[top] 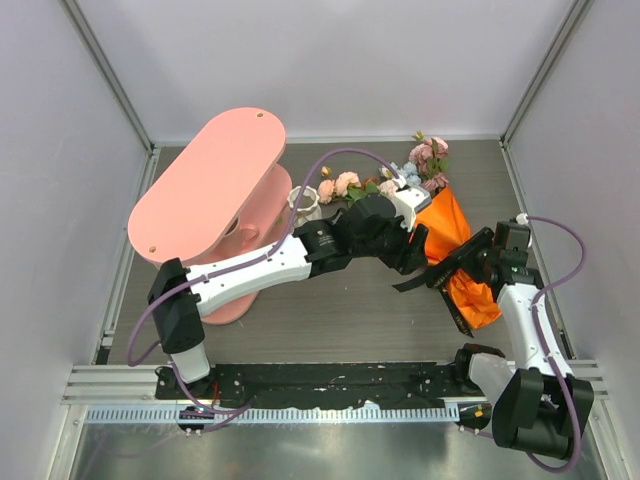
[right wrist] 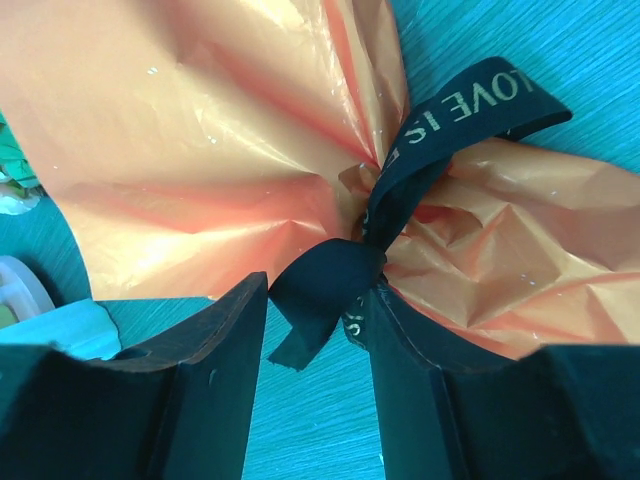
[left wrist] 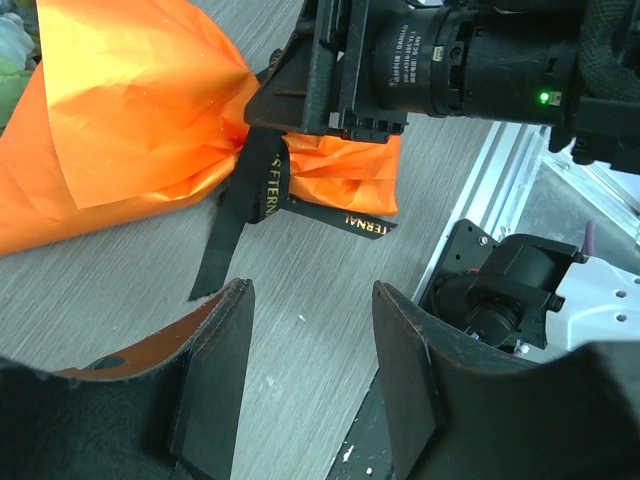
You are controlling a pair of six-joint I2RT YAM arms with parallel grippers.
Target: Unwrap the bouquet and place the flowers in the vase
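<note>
The bouquet lies on the table at the right, its orange paper cone [top: 447, 225] pointing toward me and the flowers [top: 430, 155] spilling out at the far end. A black printed ribbon [right wrist: 440, 130] is knotted round the cone's narrow waist. My right gripper [right wrist: 315, 300] is open, its jaws on either side of the ribbon's knot and loose tail. My left gripper [left wrist: 310, 350] hovers open over bare table just short of the ribbon's tail [left wrist: 225, 240], with nothing between its fingers. The white ribbed vase [top: 303, 205] stands beside the pink shelf, behind the left arm.
A tall pink shelf [top: 215, 180] fills the left back of the table. More flowers [top: 340, 185] lie by the vase. White walls close in the sides and back. A metal rail [top: 330, 385] runs along the near edge, with the right arm's base [left wrist: 500, 290] close by.
</note>
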